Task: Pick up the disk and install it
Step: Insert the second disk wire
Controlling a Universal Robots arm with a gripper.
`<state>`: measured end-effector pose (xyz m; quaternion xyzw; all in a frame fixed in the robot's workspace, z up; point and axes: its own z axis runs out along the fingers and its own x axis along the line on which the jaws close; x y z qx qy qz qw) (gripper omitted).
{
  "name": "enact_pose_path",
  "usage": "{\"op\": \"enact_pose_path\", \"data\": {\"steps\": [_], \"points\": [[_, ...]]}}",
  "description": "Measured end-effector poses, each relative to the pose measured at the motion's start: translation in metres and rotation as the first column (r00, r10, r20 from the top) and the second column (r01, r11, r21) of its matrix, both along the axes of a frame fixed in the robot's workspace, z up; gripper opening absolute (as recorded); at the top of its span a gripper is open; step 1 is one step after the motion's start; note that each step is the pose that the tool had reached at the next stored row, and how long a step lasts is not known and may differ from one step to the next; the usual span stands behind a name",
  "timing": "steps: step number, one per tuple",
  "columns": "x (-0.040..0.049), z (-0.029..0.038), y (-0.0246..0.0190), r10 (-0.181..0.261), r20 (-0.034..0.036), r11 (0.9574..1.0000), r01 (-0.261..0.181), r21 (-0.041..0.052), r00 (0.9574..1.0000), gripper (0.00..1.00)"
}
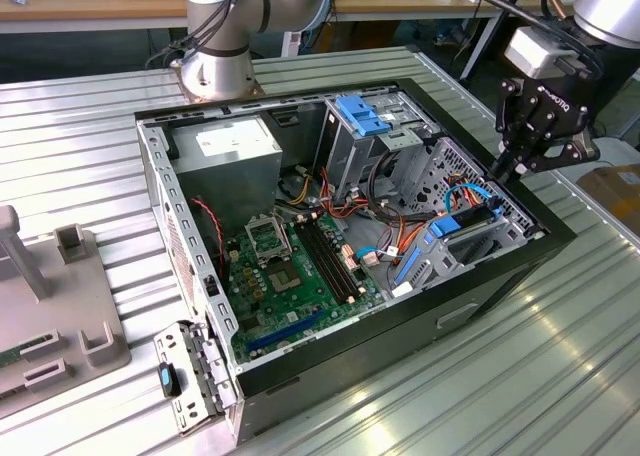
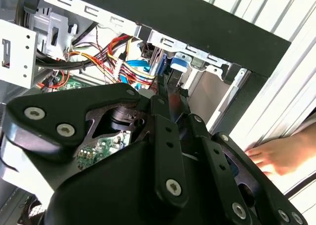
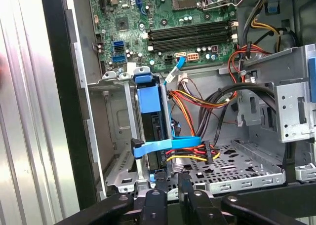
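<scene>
Ribbed metal tabletop (image 1: 560, 376) carries an open PC case (image 1: 330, 371); wooden benches run behind it. In the exterior view we see the gripper (image 1: 508, 166) hovering at the case's edge on the exterior view's right, just above the drive cage. The disk (image 1: 470, 221) sits upright in that cage, blue bracket showing, a blue cable across it. Motherboard (image 1: 290, 276) lies in the case floor, and the power-supply box (image 1: 235, 146) at the far end has a white label we can't read. White lettering on the gripper body reads ROBOTIQ.

Second wrist view: black gripper linkages up front, fingers (image 2: 170, 94) drawn close together on nothing, the disk's blue bracket (image 2: 178, 63) just past them. A person's hand (image 2: 284, 156) rests on the table beside the case.

First wrist view: disk (image 3: 150, 104) stands seated in its bay, blue ribbon cable (image 3: 168, 143) crossing it, fingertips (image 3: 163, 180) just short of it.
</scene>
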<state>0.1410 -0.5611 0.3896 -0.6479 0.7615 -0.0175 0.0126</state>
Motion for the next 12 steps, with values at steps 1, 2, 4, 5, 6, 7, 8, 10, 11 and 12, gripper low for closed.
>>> {"op": "enact_pose_path", "data": {"steps": [1,2,4,5,6,7,8,10,11,12], "points": [[0.0000,0.0000,0.0000,0.000,0.0001,1.0000,0.000,0.0000,1.0000,0.24],[0.0000,0.0001,0.0001,0.000,0.0002,1.0000,0.000,-0.0001,1.0000,0.24],[0.0012,0.0000,0.0001,0.000,-0.0065,1.0000,0.000,-0.0013,1.0000,0.24],[0.0019,0.0000,0.0001,0.000,-0.0116,1.0000,0.000,-0.0028,0.9999,0.24],[0.0022,0.0000,0.0001,0.000,-0.0146,1.0000,0.000,-0.0056,0.9999,0.24],[0.0022,0.0001,0.0001,0.000,-0.0147,1.0000,0.000,-0.0057,0.9999,0.24],[0.0022,0.0001,0.0001,0.000,-0.0148,1.0000,0.000,-0.0058,0.9999,0.24],[0.0022,0.0001,0.0000,0.000,-0.0149,1.0000,0.000,-0.0059,0.9999,0.24],[-0.0001,0.0000,-0.0003,0.001,-0.0149,1.0000,-0.001,-0.0056,0.9999,0.24],[-0.0037,0.0000,-0.0004,0.002,-0.0147,1.0000,-0.002,-0.0056,0.9999,0.24]]}}
